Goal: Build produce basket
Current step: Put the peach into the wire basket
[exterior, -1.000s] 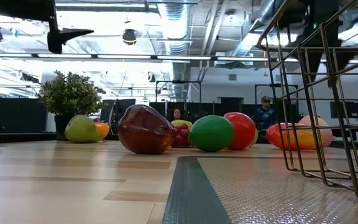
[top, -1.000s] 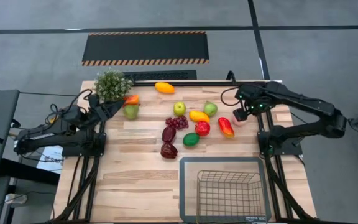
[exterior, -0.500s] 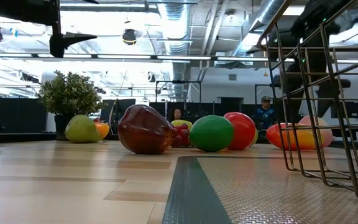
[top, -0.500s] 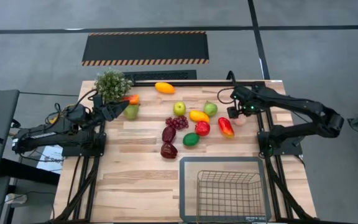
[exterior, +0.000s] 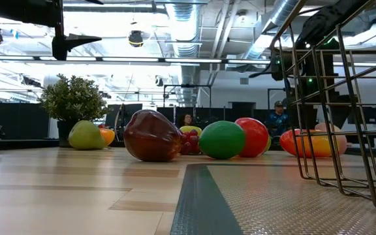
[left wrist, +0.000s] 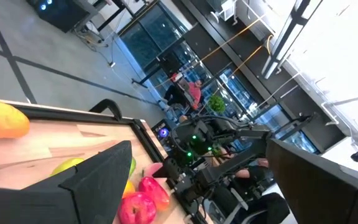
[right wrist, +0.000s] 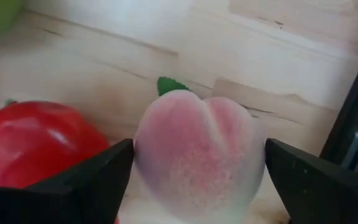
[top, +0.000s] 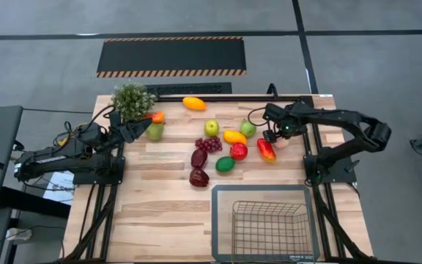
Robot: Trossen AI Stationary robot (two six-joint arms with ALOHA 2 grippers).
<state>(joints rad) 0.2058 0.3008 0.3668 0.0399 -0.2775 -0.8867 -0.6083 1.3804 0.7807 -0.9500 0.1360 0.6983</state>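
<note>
Two sets of fingers, both spread wide. My right gripper (right wrist: pixel 191 171) straddles a pink peach (right wrist: pixel 197 149) without gripping it, red pepper (right wrist: pixel 39 146) just beside. The left gripper (top: pixel 143 126) hangs empty by the potted plant (top: pixel 132 100). The basket (top: pixel 266 192) sits at the table's (top: pixel 160 198) 5 o'clock, empty.

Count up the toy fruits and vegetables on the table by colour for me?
Green: 4
Yellow or orange: 3
Red: 2
Dark maroon: 2
Purple grapes: 1
Pink peach: 1
Total: 13
</note>
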